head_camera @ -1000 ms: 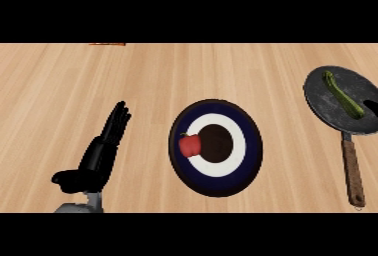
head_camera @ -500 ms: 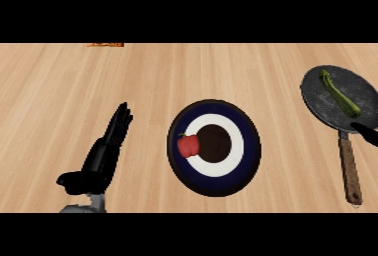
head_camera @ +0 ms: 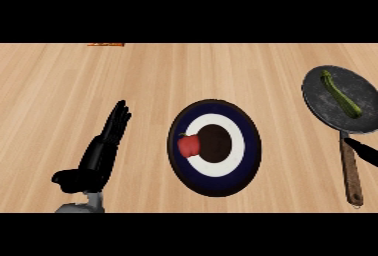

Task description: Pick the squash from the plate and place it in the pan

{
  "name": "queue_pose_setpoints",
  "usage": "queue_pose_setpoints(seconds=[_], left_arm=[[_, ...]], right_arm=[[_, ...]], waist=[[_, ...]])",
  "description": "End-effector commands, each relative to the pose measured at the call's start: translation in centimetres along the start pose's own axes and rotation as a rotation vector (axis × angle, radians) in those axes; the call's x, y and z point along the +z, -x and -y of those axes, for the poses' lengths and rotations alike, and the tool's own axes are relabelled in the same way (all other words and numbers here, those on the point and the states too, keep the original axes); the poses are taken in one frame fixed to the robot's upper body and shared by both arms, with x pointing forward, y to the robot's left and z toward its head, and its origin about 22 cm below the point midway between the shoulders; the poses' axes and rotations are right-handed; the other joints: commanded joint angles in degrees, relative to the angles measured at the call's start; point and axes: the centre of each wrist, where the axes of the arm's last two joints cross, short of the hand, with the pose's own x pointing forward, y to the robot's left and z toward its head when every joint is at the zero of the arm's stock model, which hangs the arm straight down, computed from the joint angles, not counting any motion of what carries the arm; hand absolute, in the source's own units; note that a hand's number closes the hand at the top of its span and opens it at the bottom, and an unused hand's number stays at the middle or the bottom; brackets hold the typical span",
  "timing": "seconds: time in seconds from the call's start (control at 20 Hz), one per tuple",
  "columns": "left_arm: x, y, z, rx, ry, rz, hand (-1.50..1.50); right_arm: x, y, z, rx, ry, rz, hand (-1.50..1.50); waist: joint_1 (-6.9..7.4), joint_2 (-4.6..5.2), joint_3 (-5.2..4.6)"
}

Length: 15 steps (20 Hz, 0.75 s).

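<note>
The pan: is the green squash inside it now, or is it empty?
Not empty. The long green squash lies inside the pan, along its dark bottom. The plate holds only a red pepper.

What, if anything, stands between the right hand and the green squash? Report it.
Nothing visible does. The squash already lies in the pan, and the right hand shows at the view's right edge by the pan's handle. The red pepper sits apart on the plate.
</note>
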Motion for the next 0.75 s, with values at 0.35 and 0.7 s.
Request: queue_pose_setpoints(seconds=[0.35,0.7], left_arm=[[-1.0,0.1,1.9,-0.002,-0.008,-0.001,0.00],[-0.1,0.7,-0.4,0.010,-0.004,0.003,0.00]], right_arm=[[1.8,1.0,2.6,0.082,0.003,-0.047,-1.50],[3.3,-1.7,-0.2,0.170,0.034,0.021,-1.50]], waist=[[0.05,0.09,0.03],[0.13,0.07,0.00]])
